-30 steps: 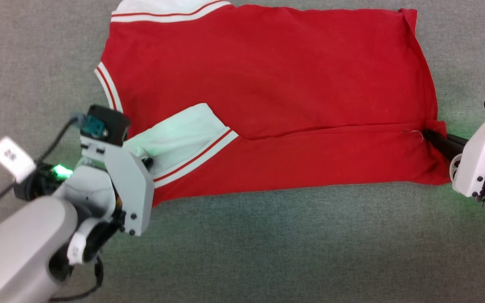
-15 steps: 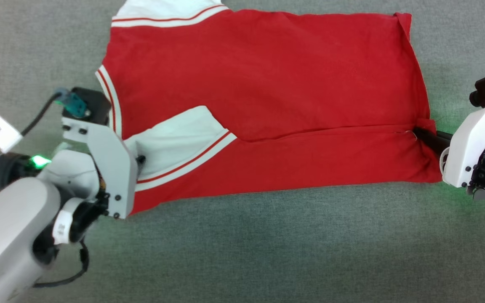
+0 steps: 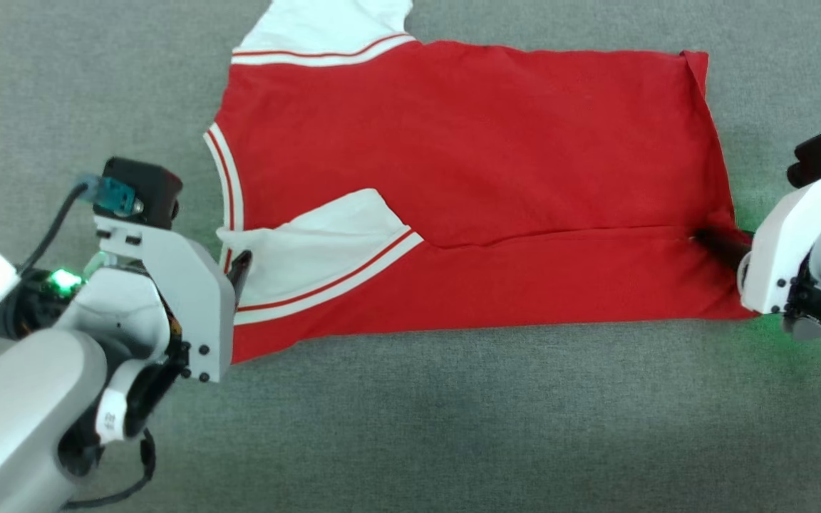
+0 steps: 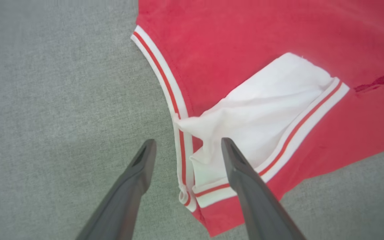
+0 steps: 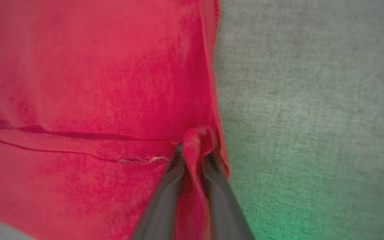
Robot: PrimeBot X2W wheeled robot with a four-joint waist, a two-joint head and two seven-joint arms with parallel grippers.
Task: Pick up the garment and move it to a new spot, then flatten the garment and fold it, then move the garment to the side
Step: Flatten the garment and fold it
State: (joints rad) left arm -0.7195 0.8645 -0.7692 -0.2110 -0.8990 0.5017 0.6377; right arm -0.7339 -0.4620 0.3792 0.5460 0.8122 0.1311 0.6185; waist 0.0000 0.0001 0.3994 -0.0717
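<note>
The garment, a red shirt with white sleeves, lies flat on the grey cloth surface with its near edge folded up over the body. The white sleeve rests on top of the red. My left gripper is at the neck edge. It stands open, its fingers straddling the red-white striped trim without pinching it. My right gripper is at the hem corner on the right. Its fingers are parting, with a raised ridge of red cloth loose between them.
Grey fabric surface runs all around the shirt, broad in front and at both sides. The far white sleeve reaches the top edge of the head view. Green light from my right wrist falls on the surface.
The head camera has shifted, so the whole picture moved. My left gripper has drawn back from the white sleeve toward the neck edge. The right gripper stays at the hem corner.
</note>
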